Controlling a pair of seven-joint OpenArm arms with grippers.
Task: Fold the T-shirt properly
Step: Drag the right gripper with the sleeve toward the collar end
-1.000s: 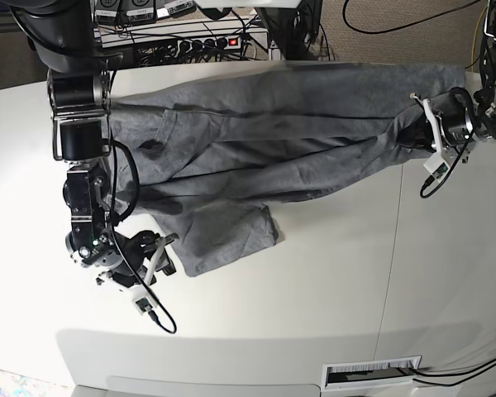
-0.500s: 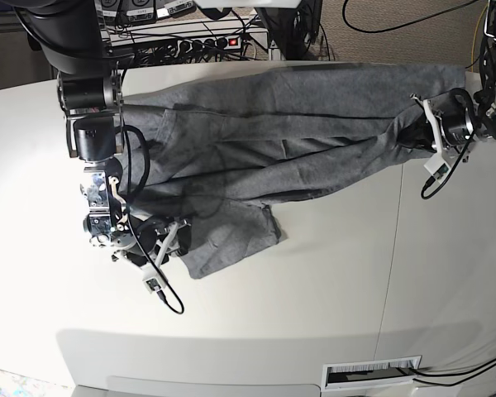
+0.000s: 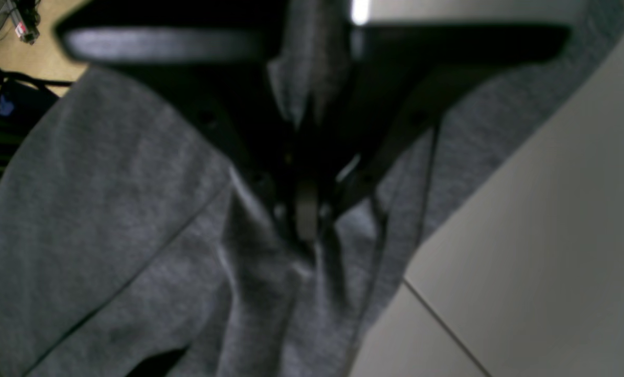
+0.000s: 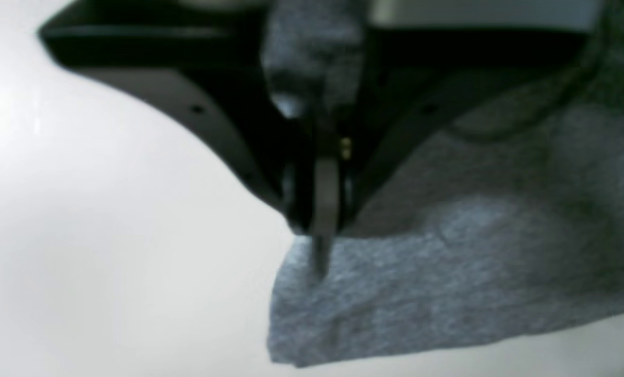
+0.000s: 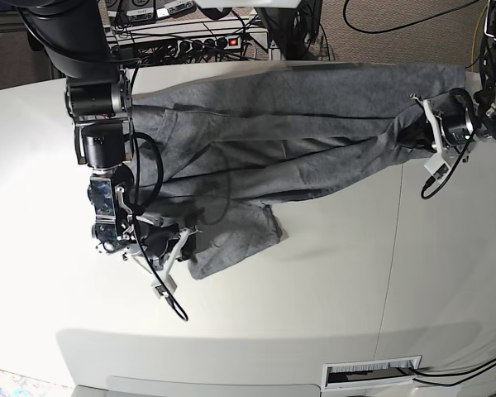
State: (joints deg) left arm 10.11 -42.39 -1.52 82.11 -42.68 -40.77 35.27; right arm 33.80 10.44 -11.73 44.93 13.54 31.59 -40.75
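1. The T-shirt (image 5: 273,132) was a heather-grey knit, soft and matte, with a fine flecked weave and long diagonal creases. It lay spread across the far half of the desk (image 5: 314,306), a smooth off-white surface with a thin seam line running front to back.
2. One sleeve or corner flap of the garment (image 5: 231,240) extended toward the near side, flat and roughly rectangular, with a rounded edge.
3. The right gripper (image 5: 182,240), of black, angular, hard plastic, rested at the edge of this flap. In the right wrist view its fingers (image 4: 320,209) were drawn together with a fold of grey cloth between them; a bunch of fabric rose between the finger bases, and a blunt corner of the shirt (image 4: 396,303) hung just below the tips, over the pale desk.
4. The left gripper (image 5: 417,132) stood at the opposite end of the garment, near the seam of the desk. There the cloth was gathered into tight radiating pleats that converged on it.
5. In the left wrist view the left fingers (image 3: 304,209) were clamped on a ridge of the T-shirt (image 3: 108,209); fabric passed up between the dark finger bodies, and a stitched seam ran diagonally across the cloth beside them.
6. Between the two grip points the shirt lay on the desk in shallow, uneven folds.
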